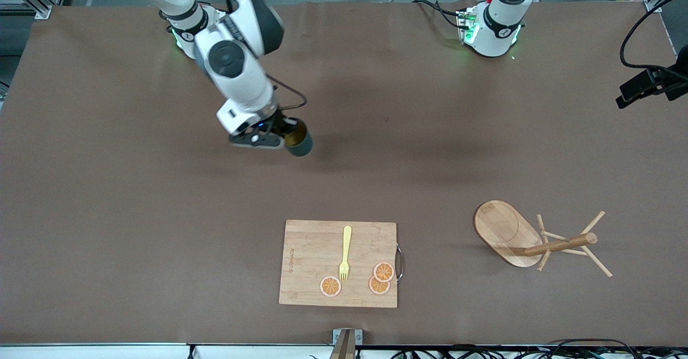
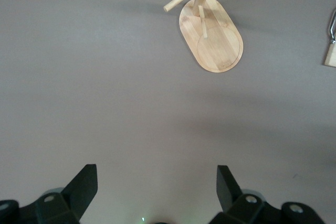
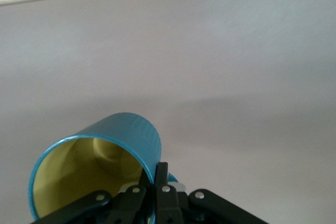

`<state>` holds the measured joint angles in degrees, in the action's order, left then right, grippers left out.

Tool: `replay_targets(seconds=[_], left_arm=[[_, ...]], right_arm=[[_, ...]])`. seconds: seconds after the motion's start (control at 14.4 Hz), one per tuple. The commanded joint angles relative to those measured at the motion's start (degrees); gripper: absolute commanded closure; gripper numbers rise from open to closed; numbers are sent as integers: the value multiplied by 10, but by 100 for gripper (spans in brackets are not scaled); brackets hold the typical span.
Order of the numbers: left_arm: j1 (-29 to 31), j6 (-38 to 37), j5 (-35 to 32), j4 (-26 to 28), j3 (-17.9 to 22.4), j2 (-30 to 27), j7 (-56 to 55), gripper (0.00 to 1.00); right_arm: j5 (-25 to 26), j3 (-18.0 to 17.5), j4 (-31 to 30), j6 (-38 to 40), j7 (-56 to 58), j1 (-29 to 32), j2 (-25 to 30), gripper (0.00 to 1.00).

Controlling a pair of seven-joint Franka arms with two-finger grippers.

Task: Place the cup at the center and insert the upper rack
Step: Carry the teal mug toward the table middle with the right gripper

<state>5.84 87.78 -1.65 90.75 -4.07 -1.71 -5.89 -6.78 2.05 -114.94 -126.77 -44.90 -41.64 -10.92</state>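
We are carrying the ribbed dark teal cup [image 1: 299,139] in our right gripper [image 1: 283,136], clamped on its rim, above the surface's middle. Our left gripper [image 2: 156,192] is waiting spread wide and empty, while the light wooden mug-tree rack [image 1: 529,238] is standing upright near the surface's front edge.

The right gripper [image 1: 280,133] hid the cup's [image 1: 299,138] handle; the chopping board [image 2: 331,53] was cut off at the left wrist view's edge.

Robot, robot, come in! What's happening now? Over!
Right gripper shut on cup, above bare table. Left gripper open, waiting. Upper rack standing upright. Nothing in the way.
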Motion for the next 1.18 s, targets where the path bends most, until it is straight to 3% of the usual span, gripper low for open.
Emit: replay_targets(seconds=[0.0, 0.14, 0.42, 0.63, 0.7, 0.77, 0.83, 1.11], left_arm=[[0, 27, -11, 8, -1, 14, -3, 0], [0, 41, -11, 9, -1, 29, -3, 0], [0, 67, -10, 9, -1, 59, -3, 0], [-1, 78, -6, 10, -2, 77, -4, 0], [-6, 80, -5, 19, -4, 77, -12, 0], [-9, 80, -5, 19, -8, 74, -29, 0], [-17, 78, -4, 19, -14, 71, -46, 0], [-26, 60, -5, 18, -102, 64, -146, 0]], right_arm=[[-8, 11, 67, -7, -97, -69, -78, 100], [-1, 12, 112, -19, -155, -115, -135, 100], [-1, 12, 165, -26, -173, -136, -206, 99], [-1, 12, 176, -50, -174, -143, -235, 90], [-1, 12, 176, -59, -174, -142, -237, 71], [-1, 12, 176, -60, -173, -140, -237, 1], [-1, 14, 177, -56, -170, -139, -236, 0], [0, 24, 195, -6, -157, -132, -198, 0]])
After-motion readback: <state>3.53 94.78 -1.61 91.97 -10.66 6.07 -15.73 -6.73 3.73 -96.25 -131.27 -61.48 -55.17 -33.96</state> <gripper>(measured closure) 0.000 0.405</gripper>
